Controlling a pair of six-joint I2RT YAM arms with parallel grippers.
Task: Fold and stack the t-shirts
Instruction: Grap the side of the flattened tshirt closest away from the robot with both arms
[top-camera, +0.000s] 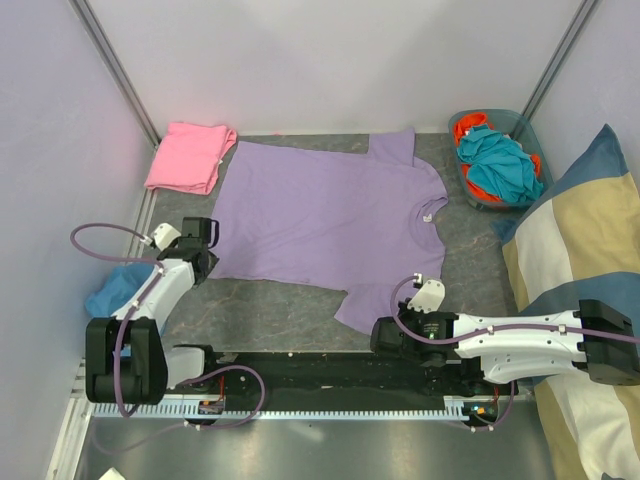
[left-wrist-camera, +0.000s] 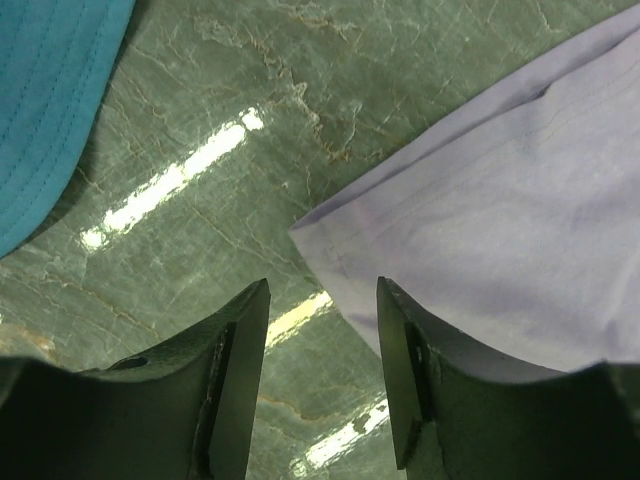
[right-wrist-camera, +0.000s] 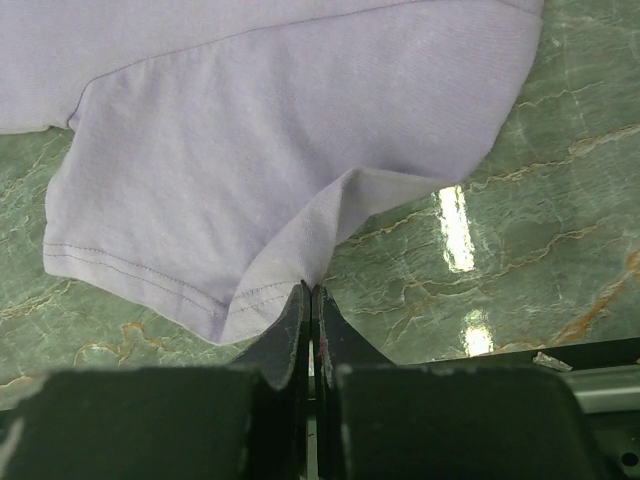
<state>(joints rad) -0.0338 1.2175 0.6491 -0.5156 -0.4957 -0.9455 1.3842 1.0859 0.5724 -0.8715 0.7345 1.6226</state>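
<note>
While pinched flat together with no gap between them, right fingers (right-wrist-camera: 292, 335) grasping the stitched hem of the lavender t-shirt (right-wrist-camera: 280, 150) at its near sleeve, with the cloth drawn into a small ridge running up to the tips. Around that ridge, sleeve lying flat on the green marbled surface (right-wrist-camera: 540, 230), glossy with streaks of reflected light. Over at the other arm, left fingers (left-wrist-camera: 232, 385) released and standing well apart, low above the same surface, with the near left hem corner of the lavender t-shirt just ahead of the gap and its cloth running behind the finger on the right of the wrist view; touching or not, cannot tell. Teal cloth (left-wrist-camera: 45, 100) at the upper left of that view, apart from the fingers. From above, lavender t-shirt spread open across the middle of the surface, collar toward the right, far sleeve near the back edge. Beside its far left corner, pink t-shirt (top-camera: 187, 156) folded into a small block, touching or nearly so. At the far right corner, basket (top-camera: 512, 116) heaped with teal and orange garments (top-camera: 495, 170); along the right side, striped cushion (top-camera: 575, 225) in blue, cream and tan.
</note>
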